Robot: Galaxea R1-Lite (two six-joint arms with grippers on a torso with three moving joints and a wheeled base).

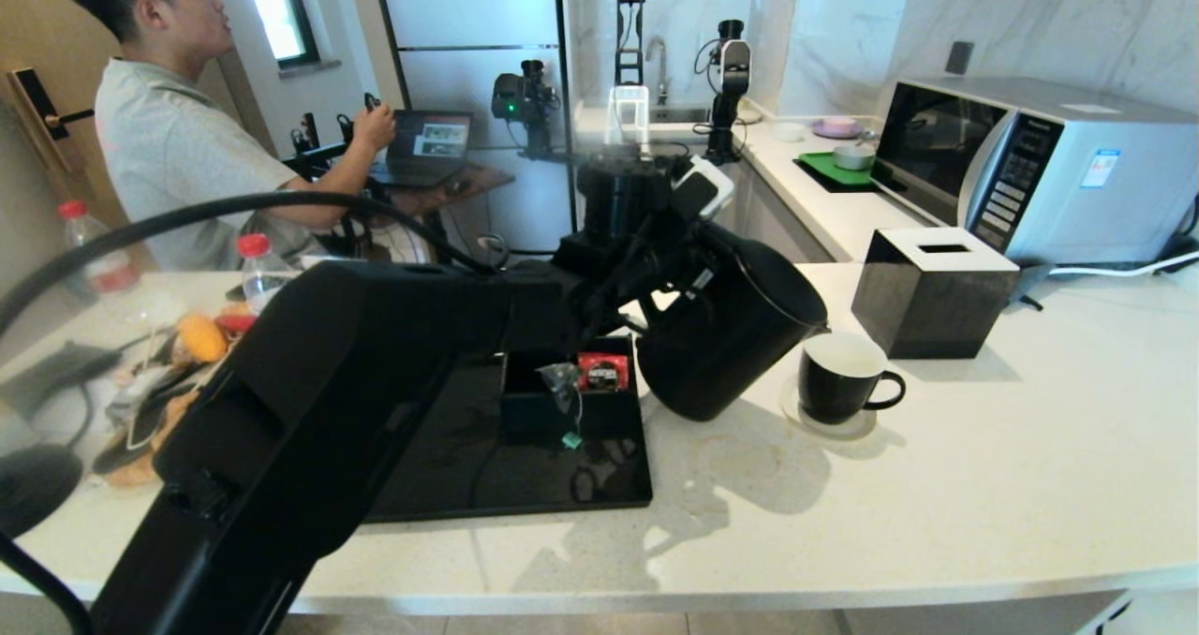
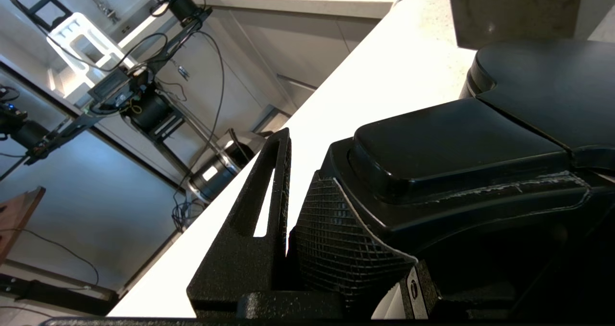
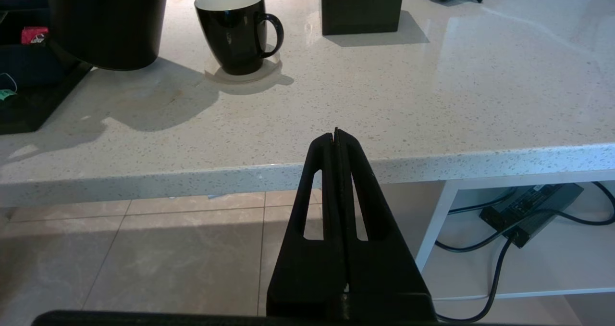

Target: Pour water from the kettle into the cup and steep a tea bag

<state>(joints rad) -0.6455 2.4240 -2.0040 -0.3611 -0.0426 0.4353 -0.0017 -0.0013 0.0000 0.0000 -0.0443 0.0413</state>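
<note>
My left gripper (image 1: 667, 270) is shut on the loop handle of the black kettle (image 1: 726, 335). The kettle hangs tilted, with its spout (image 1: 822, 321) leaning toward the cup and just above and left of its rim. In the left wrist view the handle (image 2: 456, 148) fills the space beside one finger (image 2: 259, 210). The black cup (image 1: 843, 377) with a white inside stands on a round coaster, handle to the right, also in the right wrist view (image 3: 235, 28). The grey tea bag (image 1: 560, 377) lies in the black tray (image 1: 525, 485), its teal tag (image 1: 571, 440) hanging out. My right gripper (image 3: 336, 133) is shut and empty, low before the counter edge.
A red sachet (image 1: 601, 371) lies beside the tea bag. A black tissue box (image 1: 932, 288) stands behind the cup and a microwave (image 1: 1030, 167) at the back right. Bottles and clutter (image 1: 187, 335) sit at the left. A person (image 1: 178, 139) sits behind the counter.
</note>
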